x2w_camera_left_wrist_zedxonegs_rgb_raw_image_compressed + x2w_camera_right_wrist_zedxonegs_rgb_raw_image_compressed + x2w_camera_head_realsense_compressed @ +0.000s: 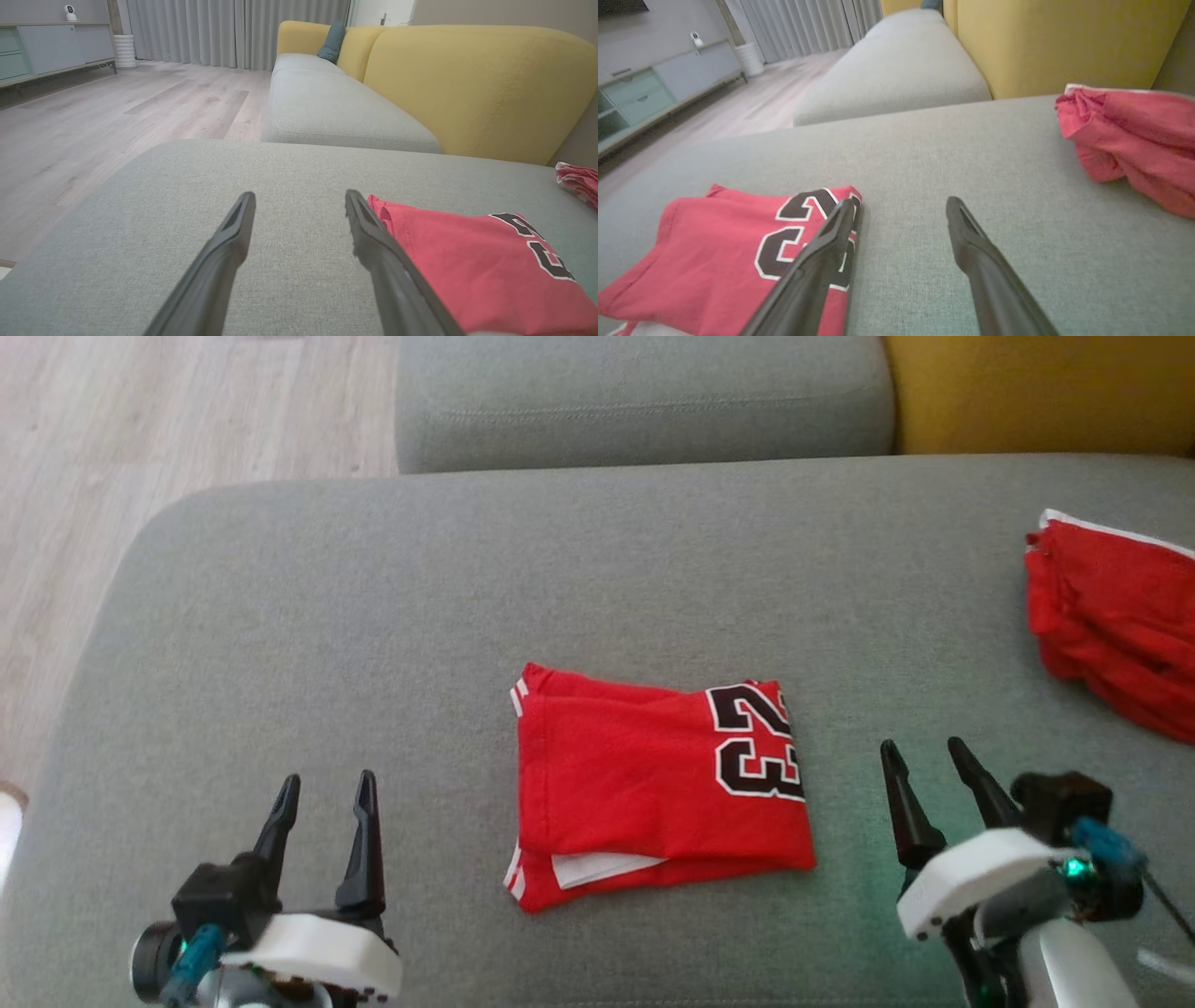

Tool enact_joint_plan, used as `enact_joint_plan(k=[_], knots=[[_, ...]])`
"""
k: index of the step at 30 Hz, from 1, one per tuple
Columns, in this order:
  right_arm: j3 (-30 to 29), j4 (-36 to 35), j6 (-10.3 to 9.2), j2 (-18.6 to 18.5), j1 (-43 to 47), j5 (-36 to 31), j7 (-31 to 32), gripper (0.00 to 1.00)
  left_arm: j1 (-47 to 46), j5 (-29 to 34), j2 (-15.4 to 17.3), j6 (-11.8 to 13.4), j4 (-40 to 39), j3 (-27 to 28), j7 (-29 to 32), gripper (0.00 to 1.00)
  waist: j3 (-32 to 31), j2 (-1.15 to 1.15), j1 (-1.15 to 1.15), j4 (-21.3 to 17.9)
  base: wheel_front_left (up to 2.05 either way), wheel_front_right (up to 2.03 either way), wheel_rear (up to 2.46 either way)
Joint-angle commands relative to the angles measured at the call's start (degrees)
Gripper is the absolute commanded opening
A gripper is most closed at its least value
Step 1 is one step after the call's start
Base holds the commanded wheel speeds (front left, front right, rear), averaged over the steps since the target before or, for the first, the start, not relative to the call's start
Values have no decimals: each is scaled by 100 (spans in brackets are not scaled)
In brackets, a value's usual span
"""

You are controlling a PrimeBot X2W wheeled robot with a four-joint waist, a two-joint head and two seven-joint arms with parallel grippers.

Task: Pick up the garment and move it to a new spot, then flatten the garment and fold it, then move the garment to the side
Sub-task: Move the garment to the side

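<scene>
Garment (653, 784): red jersey with a black-and-white "23", folded into a compact rectangle, lying flat at the middle of the grey cushion (373, 616), between the two grippers and clear of both.
Left gripper (329, 777): well above the cushion to the jersey's left, fingers spread wide, holding nothing.
Right gripper (920, 744): near the jersey's numbered edge, on its right, fingers likewise wide apart, empty.
Second red cloth (1120, 616): bunched in a heap at the cushion's far right edge, well apart from the folded jersey.
Setting: grey sofa seat against a yellow backrest (1036, 392), another grey seat cushion (644, 401) behind; pale wood floor (140, 476) to the left; grey curtains (233, 32) and a low cabinet (51, 46) across the room.
</scene>
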Motion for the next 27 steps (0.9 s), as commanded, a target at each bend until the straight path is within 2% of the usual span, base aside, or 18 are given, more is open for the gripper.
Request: enact_joint_plan(k=[1,6,13,21,22,23,25,27], knots=[[92,-131,-5,-17,-402,-38,113,100,-239,42,-4,-36,-206,207,-77,100,66,0,0,59,0,0,0],[62,265,-5,-17,-780,166,594,100,-340,54,-95,-64,-182,215,-77,100,278,0,0,269,0,0,0],[379,930,-5,-65,-1125,558,1251,100,-476,110,-205,-140,-130,292,-77,100,559,0,0,633,0,0,0],[628,1294,-5,-246,-1305,1000,1819,100,-523,202,-306,-248,-72,454,-77,100,695,0,0,841,0,0,0],[648,1326,-5,-255,-1322,1050,1863,89,-515,217,-318,-253,-78,474,-77,100,702,0,0,840,0,0,0],[663,1351,-5,-263,-1343,1097,1874,49,-505,232,-328,-256,-86,495,-78,100,708,0,0,832,0,0,0],[703,1389,-5,-274,-1399,1165,1837,0,-492,267,-340,-258,-97,536,-78,100,722,0,0,782,0,0,0],[742,1382,-5,-294,-1481,1190,1747,0,-494,305,-342,-274,-112,563,-78,100,751,0,0,691,0,0,0]])
